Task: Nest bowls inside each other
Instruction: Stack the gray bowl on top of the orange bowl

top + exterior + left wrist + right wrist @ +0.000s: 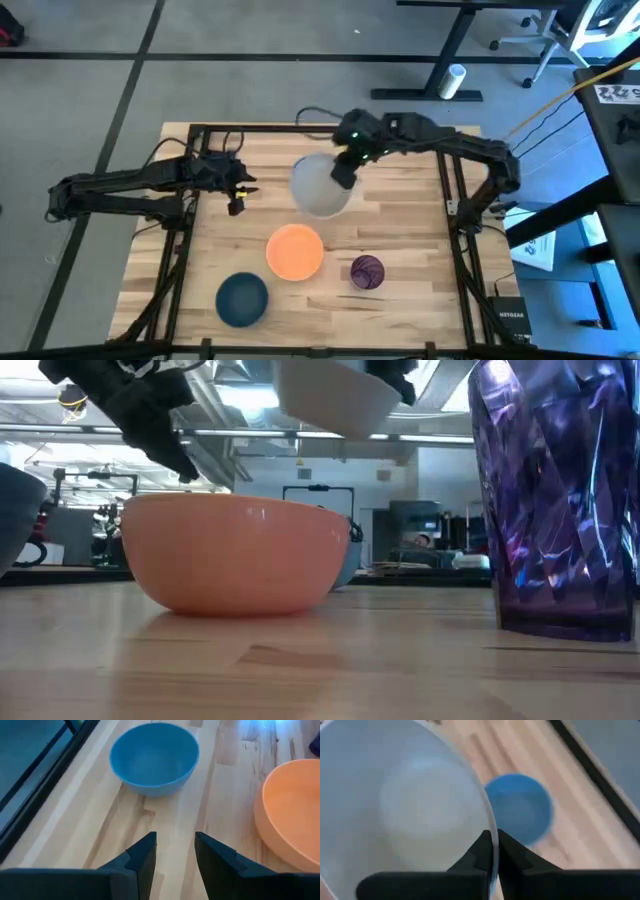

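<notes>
Right gripper (491,851) pinches pale bowl's (320,186) rim, aloft.
You've a faceted purple cup (367,271) beside the smooth orange bowl (295,251); left gripper (174,854) narrowly open.

1. My right arm reaches in from the right edge toward the middle of the desk (400,230), elbow bent, wrist raised.
2. My right claw (492,851) is clamped on the rim of a pale bowl (318,186), holding it in the air.
3. My left arm stretches in from the left.
4. My left claw (175,851) hangs above the desk, fingers parted, gripping nothing.
</notes>
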`<state>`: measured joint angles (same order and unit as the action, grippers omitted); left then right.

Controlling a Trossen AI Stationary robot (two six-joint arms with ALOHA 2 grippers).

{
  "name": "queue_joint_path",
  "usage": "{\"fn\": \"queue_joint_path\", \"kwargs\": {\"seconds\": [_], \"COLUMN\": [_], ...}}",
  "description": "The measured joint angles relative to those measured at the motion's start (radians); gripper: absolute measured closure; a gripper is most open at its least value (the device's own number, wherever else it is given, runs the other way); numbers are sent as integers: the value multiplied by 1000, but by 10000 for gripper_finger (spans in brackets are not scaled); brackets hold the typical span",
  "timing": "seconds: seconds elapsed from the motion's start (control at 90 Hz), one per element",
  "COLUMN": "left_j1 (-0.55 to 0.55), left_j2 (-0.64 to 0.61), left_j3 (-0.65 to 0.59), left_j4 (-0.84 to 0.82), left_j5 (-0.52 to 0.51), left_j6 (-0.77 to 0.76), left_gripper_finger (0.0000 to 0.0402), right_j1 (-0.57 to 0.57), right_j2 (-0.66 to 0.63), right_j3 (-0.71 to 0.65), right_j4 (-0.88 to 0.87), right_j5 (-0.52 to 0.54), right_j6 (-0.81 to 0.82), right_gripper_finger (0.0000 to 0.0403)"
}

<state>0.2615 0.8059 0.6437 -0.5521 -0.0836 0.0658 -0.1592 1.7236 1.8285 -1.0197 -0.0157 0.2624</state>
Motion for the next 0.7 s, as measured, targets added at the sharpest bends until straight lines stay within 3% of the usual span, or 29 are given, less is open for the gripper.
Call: {"fn": "queue_joint_path", "kwargs": {"seconds": [0.322, 0.7], "left_j1": [-24, -40], "left_j2": [1, -1], "left_j3": [0, 0], "left_j4": [-18, -24], "left_j5": [5, -29], "left_j6": [-5, 12], "left_gripper_finger": [283, 283], "right_j1": [102, 135], "right_j2": [143, 247], "right_j3": [48, 48], "right_j4": [149, 156], "right_j5": [-188, -346], "right_j6": [49, 52], "right_gripper_finger": [403, 403]}}
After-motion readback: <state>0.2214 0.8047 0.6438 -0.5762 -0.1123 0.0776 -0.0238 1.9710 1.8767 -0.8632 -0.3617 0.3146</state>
